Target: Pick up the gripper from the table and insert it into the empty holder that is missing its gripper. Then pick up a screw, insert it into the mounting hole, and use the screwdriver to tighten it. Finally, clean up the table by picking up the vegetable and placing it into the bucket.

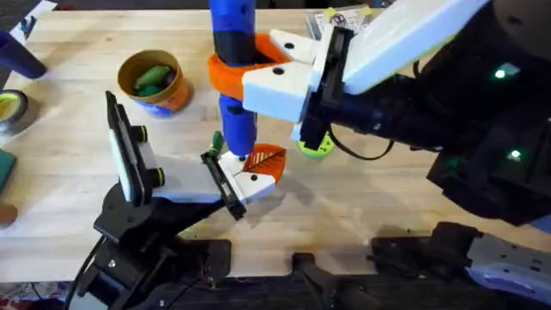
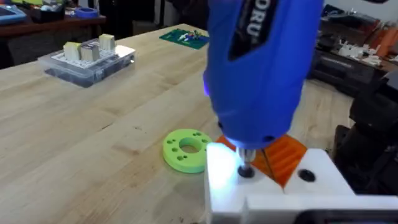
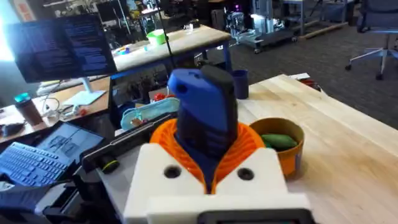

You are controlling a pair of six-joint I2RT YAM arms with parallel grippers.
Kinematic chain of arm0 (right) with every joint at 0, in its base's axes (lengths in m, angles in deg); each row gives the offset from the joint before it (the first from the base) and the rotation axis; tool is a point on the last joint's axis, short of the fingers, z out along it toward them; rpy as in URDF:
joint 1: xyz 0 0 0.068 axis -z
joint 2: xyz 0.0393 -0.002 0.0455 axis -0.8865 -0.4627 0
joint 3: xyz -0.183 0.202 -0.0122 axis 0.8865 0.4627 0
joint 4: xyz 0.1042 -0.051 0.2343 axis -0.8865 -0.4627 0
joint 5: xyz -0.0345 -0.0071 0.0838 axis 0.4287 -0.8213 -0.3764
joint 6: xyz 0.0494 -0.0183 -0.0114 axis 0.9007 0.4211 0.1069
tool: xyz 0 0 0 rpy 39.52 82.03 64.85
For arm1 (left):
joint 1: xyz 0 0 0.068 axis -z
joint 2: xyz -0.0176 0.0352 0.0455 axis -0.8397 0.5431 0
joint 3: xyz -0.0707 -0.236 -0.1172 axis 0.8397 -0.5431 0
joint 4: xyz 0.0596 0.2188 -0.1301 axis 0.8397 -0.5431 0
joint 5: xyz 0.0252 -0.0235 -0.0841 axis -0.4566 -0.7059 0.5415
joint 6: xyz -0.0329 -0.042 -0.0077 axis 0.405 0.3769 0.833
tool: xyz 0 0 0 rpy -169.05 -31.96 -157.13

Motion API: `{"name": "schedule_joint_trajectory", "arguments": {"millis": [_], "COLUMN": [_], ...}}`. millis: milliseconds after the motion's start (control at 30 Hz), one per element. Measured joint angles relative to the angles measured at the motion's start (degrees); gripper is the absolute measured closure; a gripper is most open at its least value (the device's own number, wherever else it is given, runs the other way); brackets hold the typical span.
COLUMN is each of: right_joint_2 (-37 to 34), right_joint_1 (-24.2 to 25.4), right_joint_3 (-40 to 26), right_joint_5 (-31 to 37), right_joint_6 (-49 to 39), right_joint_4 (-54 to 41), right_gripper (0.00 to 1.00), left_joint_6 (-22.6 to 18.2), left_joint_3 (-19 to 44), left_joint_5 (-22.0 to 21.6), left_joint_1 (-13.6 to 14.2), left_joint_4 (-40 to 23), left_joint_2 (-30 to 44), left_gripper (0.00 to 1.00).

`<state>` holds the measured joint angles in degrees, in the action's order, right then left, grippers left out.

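- The right gripper, white with orange ribbed pads, is pinched on the blue screwdriver, which stands upright.
- The screwdriver's metal bit is down on the white holder near mid-table, with the orange gripper seated in it.
- The holder is part of the left gripper.
- The bucket sits well apart, with the vegetable inside.
- A green ring lies just beside the holder.
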<state>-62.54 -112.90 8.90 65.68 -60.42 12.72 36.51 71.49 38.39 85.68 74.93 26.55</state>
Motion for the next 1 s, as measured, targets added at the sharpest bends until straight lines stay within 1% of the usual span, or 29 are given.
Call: {"name": "schedule_joint_trajectory", "arguments": {"millis": [233, 333, 500, 633, 733, 800, 867, 1000], "right_joint_2": [0.2, 1.9, 3.8, 3.6, 2.2, 0.8, -0.6, -4.3], "right_joint_1": [0.1, 0.5, 0.9, 2.5, 3.0, 3.1, 3.3, 4.6], "right_joint_3": [0.4, 1.2, 2.0, 2.4, 2.9, 2.9, 2.4, -1.7], "right_joint_5": [-1.2, -1.7, -4.8, -5.7, -6.4, -8.2, -9.6, -10.7], "right_joint_6": [-0.3, -1.2, -2.9, -2.3, -0.6, -0.2, -0.2, 0.3], "right_joint_4": [1.9, 2.2, 4.3, 6.6, 10.6, 11.9, 11.2, 7.8], "right_gripper": [0.977, 0.977, 0.977, 0.978, 0.979, 0.979, 0.979, 0.98], "left_joint_6": [-0.3, -0.7, -1.6, -1.9, -1.4, -0.9, -0.9, -0.9], "left_joint_3": [0.0, 0.1, 1.0, 1.3, 1.7, 1.8, 1.4, 1.0], "left_joint_5": [0.1, 0.1, 1.3, 1.2, 0.8, 0.6, 0.7, -0.3], "left_joint_1": [0.0, 0.0, 0.4, 0.4, 0.4, 0.4, 0.4, 0.1], "left_joint_4": [0.1, 0.6, 1.0, 1.4, 1.6, 1.0, 0.0, -0.1], "left_joint_2": [-0.1, -0.2, -0.2, -0.2, -0.2, -0.2, -0.2, -0.2], "left_gripper": [0.986, 0.986, 0.986, 0.986, 0.986, 0.986, 0.986, 0.985]}}
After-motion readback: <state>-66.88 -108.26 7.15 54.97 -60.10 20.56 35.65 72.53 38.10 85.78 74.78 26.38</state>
